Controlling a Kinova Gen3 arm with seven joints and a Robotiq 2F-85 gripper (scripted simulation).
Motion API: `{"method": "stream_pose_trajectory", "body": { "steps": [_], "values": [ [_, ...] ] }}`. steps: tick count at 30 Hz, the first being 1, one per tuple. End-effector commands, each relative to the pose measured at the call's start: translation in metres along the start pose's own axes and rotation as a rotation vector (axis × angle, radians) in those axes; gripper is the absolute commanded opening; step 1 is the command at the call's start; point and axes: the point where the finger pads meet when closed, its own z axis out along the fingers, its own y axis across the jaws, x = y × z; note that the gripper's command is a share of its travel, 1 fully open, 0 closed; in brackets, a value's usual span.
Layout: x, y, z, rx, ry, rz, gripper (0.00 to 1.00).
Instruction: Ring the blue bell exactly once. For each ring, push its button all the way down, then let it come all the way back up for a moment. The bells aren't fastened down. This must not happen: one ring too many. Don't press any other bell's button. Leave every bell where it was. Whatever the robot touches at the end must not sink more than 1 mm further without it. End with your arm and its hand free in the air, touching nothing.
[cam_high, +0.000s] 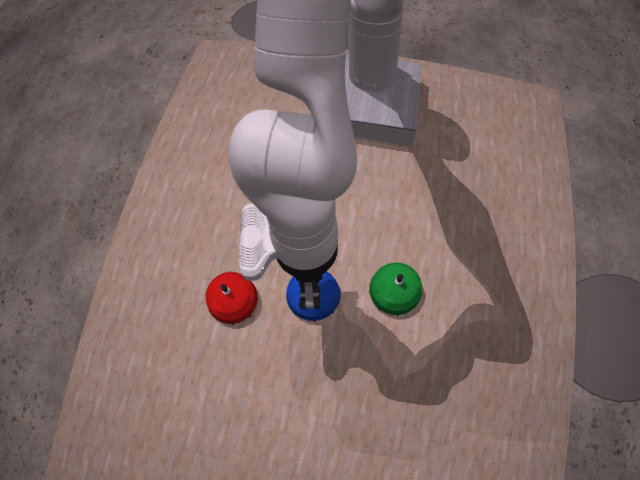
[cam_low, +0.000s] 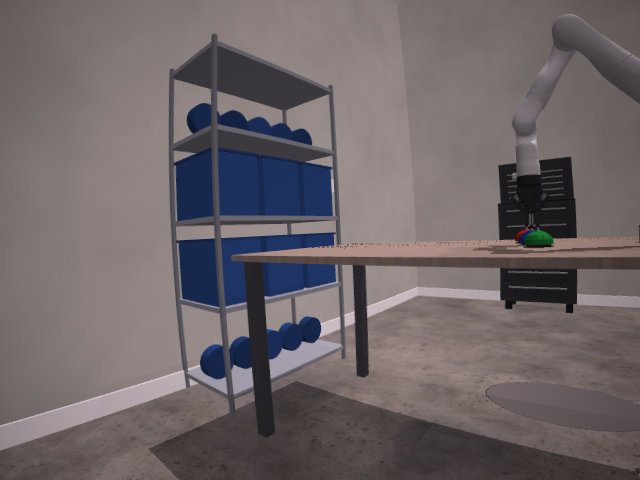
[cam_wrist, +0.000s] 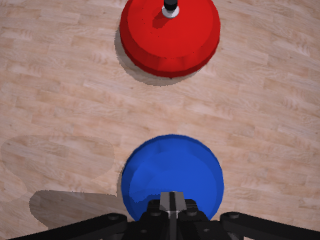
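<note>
The blue bell (cam_high: 321, 295) sits on the wooden table between a red bell (cam_high: 231, 297) and a green bell (cam_high: 395, 287). My gripper (cam_high: 309, 302) is shut, with nothing between its fingers. It points straight down, and its fingertips are over the top middle of the blue bell, hiding the bell's button. In the wrist view the shut fingertips (cam_wrist: 172, 202) cover the near part of the blue dome (cam_wrist: 172, 176). The red bell (cam_wrist: 170, 27) lies beyond it with its button up. In the side view the gripper (cam_low: 531, 225) reaches down to the bells (cam_low: 534, 238).
The arm's grey base block (cam_high: 385, 103) stands at the back of the table. A metal shelf with blue boxes (cam_low: 253, 206) stands by the left wall. A dark cabinet (cam_low: 537, 232) stands behind the table.
</note>
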Motion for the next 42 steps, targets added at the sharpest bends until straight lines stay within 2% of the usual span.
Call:
{"method": "stream_pose_trajectory", "body": {
  "steps": [1, 33, 42],
  "values": [
    [-0.0027, 0.0017, 0.0032, -0.005, -0.004, -0.005, 0.0],
    [-0.0028, 0.002, 0.003, -0.006, -0.004, -0.005, 0.0],
    [-0.0022, 0.0007, -0.0053, -0.003, -0.003, -0.004, 0.0]
  ]
}}
